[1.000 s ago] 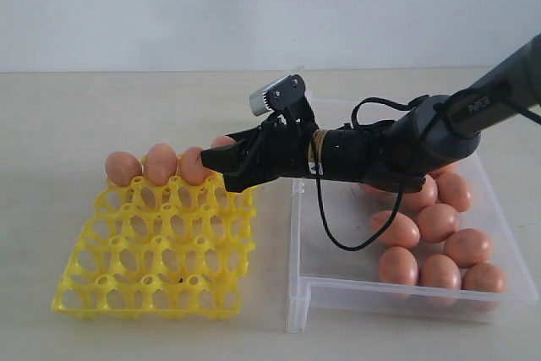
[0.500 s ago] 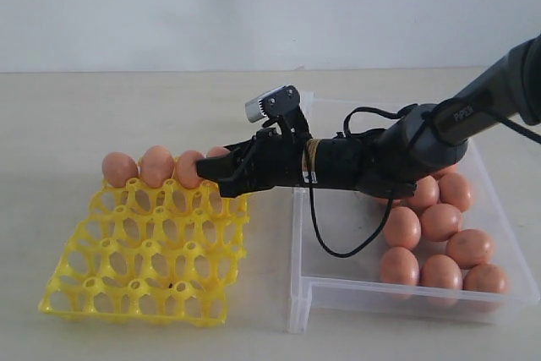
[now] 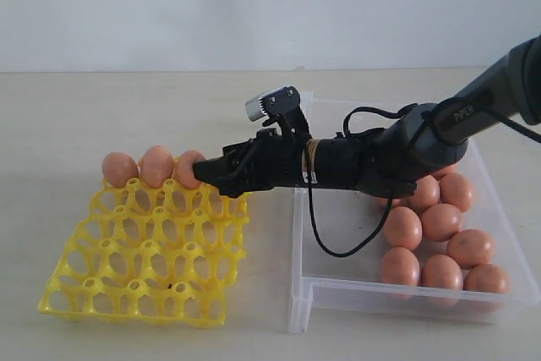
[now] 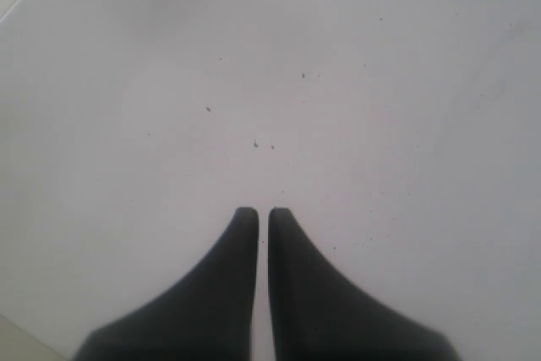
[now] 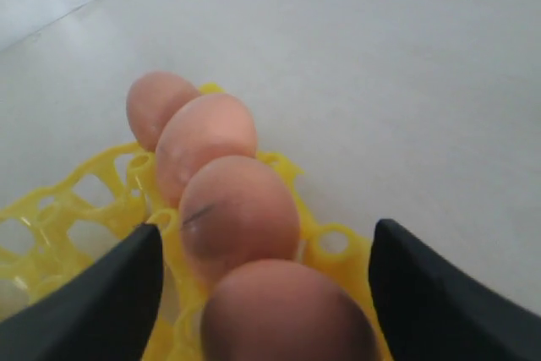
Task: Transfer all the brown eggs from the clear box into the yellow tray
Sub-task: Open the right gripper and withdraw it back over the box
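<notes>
The robot's right hand (image 3: pixel 211 177) reaches leftward across the tabletop (image 3: pixel 127 107) to the far row of the yellow tray (image 3: pixel 144 295). Its two black fingers are spread to either side of the row's rightmost egg (image 5: pixel 287 314) rather than pinching it. The right wrist view shows that egg seated in its cup with three more brown eggs (image 3: pixel 156 165) lined up beyond it. That fills the far row, and every nearer cup of the lattice stands vacant.

The rest of the brown eggs lie in the clear box (image 3: pixel 338 295), just to the right of the tray. They are clustered at its right end (image 3: pixel 439 222), beneath and beyond the right arm's elbow. About eight show there, and any others behind the arm are hidden. They rest on their sides, touching one another, with their long axes pointing various ways.

The next pick therefore appears to lie well to the right of the hand, back along its own arm. The right arm looks the better placed for it.

The left hand (image 4: pixel 263 213) is out of sight in the exterior view. In its own wrist view its fingers are pressed nearly together over a bare pale surface, holding nothing. By this count, roughly a quarter of the tray is filled.
</notes>
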You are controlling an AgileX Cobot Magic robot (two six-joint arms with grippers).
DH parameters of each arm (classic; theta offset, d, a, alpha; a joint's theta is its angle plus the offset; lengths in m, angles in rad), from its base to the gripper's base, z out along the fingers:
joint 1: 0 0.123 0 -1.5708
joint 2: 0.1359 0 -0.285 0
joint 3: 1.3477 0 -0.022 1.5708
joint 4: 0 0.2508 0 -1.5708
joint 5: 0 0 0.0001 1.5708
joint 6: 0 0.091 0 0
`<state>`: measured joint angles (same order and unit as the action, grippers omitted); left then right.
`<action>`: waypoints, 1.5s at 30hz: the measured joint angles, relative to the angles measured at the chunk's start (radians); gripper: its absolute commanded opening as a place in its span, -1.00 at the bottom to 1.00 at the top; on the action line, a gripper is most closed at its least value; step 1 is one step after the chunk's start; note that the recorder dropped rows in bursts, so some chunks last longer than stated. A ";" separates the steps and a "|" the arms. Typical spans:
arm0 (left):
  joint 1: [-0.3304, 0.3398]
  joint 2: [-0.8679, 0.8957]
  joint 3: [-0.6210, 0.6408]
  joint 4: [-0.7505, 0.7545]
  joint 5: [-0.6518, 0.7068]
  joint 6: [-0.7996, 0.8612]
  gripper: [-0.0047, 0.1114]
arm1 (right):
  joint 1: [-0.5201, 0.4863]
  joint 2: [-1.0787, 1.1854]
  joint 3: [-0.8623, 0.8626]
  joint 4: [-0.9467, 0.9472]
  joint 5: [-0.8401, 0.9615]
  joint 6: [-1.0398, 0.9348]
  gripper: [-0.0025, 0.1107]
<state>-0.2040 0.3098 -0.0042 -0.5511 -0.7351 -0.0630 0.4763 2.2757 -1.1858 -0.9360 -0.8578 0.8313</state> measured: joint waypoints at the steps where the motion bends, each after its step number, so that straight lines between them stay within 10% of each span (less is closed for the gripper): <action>1: 0.000 0.000 0.000 0.000 0.000 0.000 -0.85 | 0.000 0.000 0.000 0.000 0.000 0.002 0.14; 12: 0.000 0.000 0.000 0.000 0.000 0.000 -0.85 | -0.119 -0.033 0.012 -0.002 -0.178 -0.025 0.11; 21: 0.000 0.000 0.000 0.000 0.000 0.000 -0.85 | -0.209 -0.129 0.145 -0.027 -0.346 -0.235 -0.93; 26: 0.000 0.000 0.000 0.000 0.000 0.000 -0.85 | -0.234 -0.210 0.221 -0.077 -0.292 -0.310 -0.96; 34: 0.000 0.000 0.000 0.000 0.000 0.000 -0.85 | -0.232 -0.476 0.228 -0.491 0.522 0.433 -0.75; 38: 0.000 0.000 0.000 0.000 0.000 0.000 -0.85 | -0.256 -0.550 0.223 -0.762 0.387 0.854 -0.20; 45: 0.000 0.000 0.000 0.000 0.000 0.000 -0.85 | -0.256 -0.552 0.230 -0.805 0.481 0.787 -0.96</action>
<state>-0.2040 0.3098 -0.0042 -0.5511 -0.7351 -0.0630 0.2200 1.7238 -0.9562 -1.7413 -0.3769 1.6182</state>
